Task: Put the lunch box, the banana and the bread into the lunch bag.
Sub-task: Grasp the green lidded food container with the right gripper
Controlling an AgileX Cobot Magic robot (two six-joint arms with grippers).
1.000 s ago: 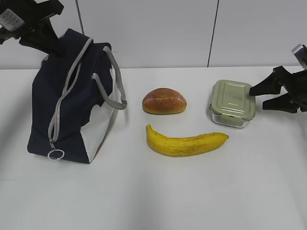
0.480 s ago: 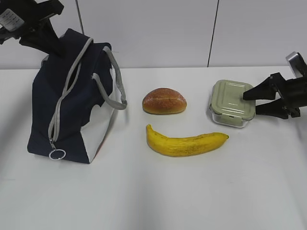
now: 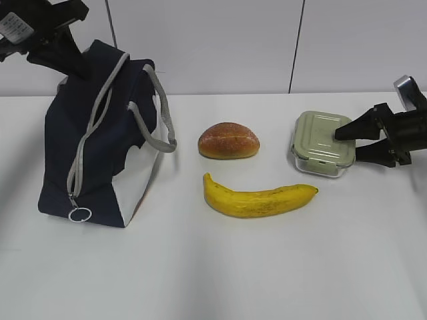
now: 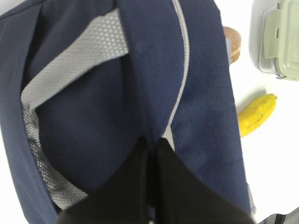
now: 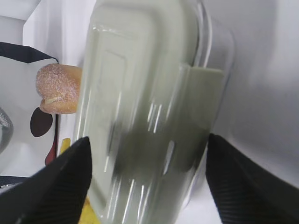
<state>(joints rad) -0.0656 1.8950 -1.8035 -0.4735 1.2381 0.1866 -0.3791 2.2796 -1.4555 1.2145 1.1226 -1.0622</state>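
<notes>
The right gripper [image 3: 353, 141] is at 3 o'clock of the table, with its jaws wide apart on either side of the right end of the lunch box [image 3: 320, 142]. In the right wrist view the two fingers [image 5: 63, 179] stand outside the long sides of the green lid and do not touch it, so nothing is held yet. I judge the step in hand to be the grasp of the lunch box.

To do it well, the fingers should go lower, until they are beside the glass wall and not only the lid, because a clip-on lid may come off under the weight. The jaws should close square across the box, near its middle, so that it does not turn.

The left gripper [image 4: 152, 149] is at 10 o'clock, closed on the dark fabric at the top of the lunch bag [image 3: 100, 147], holding the mouth up. The zipper looks open along the top.

The bread [image 3: 228, 141] lies at the centre and the banana [image 3: 260, 199] just in front of it, towards 6 o'clock; both are outside the bag
</notes>
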